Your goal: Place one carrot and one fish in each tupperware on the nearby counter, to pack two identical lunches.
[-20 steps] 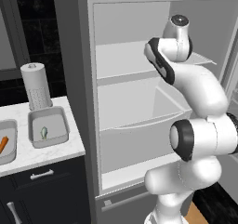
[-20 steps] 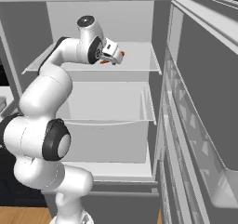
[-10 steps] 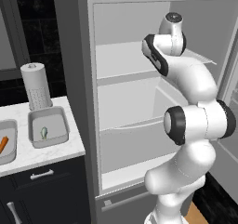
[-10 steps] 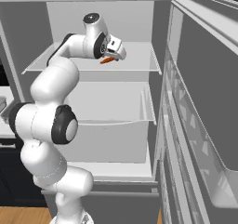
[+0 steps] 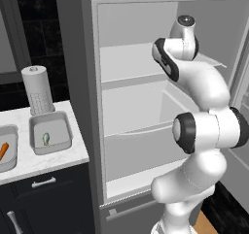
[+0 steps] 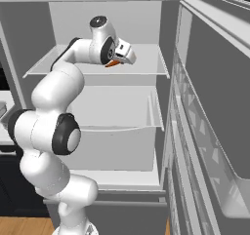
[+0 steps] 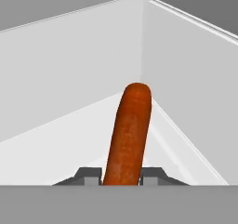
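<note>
In the hand view a carrot (image 7: 129, 135) is pinched at its near end between the gripper (image 7: 121, 175) fingertips, w/ the rest running up toward 12 o'clock over the white fridge shelf (image 7: 56, 139); in the right base view an orange bit is seen under the hand at the upper shelf. The carrot is judged stiff, light and smooth-skinned, so it could pivot or slip when held at one end; a hold nearer mid-length would be steadier. On the counter (image 5: 53, 160) at 9 o'clock of the left base view, one tupperware (image 5: 50, 132) holds a fish (image 5: 45, 139), the other tupperware (image 5: 7, 149) a second carrot (image 5: 3, 151).
</note>
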